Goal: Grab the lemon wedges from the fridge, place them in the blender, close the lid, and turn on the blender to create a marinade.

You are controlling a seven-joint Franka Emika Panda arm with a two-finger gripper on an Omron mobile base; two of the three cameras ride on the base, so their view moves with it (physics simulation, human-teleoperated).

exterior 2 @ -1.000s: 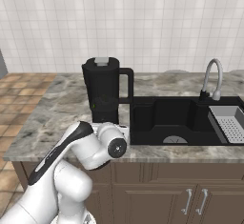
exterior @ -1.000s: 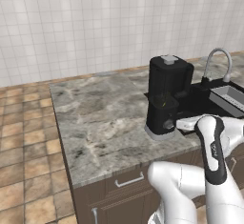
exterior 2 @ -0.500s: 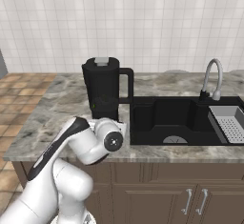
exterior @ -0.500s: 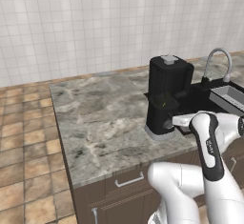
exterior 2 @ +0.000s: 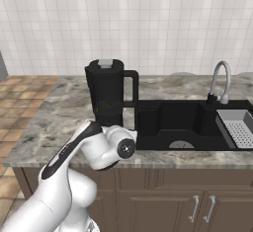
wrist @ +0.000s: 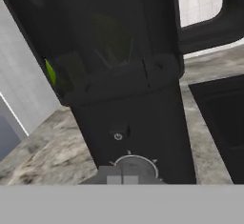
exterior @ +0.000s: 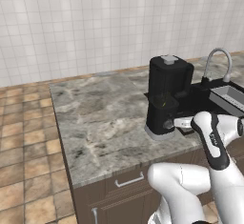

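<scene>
Nearer now, closed jaws meet the blender (exterior: pixel 165 99) knob (wrist: pixel 134 167) (lid (exterior: pixel 169 61) on).

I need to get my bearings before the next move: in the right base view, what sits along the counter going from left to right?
Blender with its lid on → black sink basin → faucet → grey dish rack at the sink's right end.
</scene>
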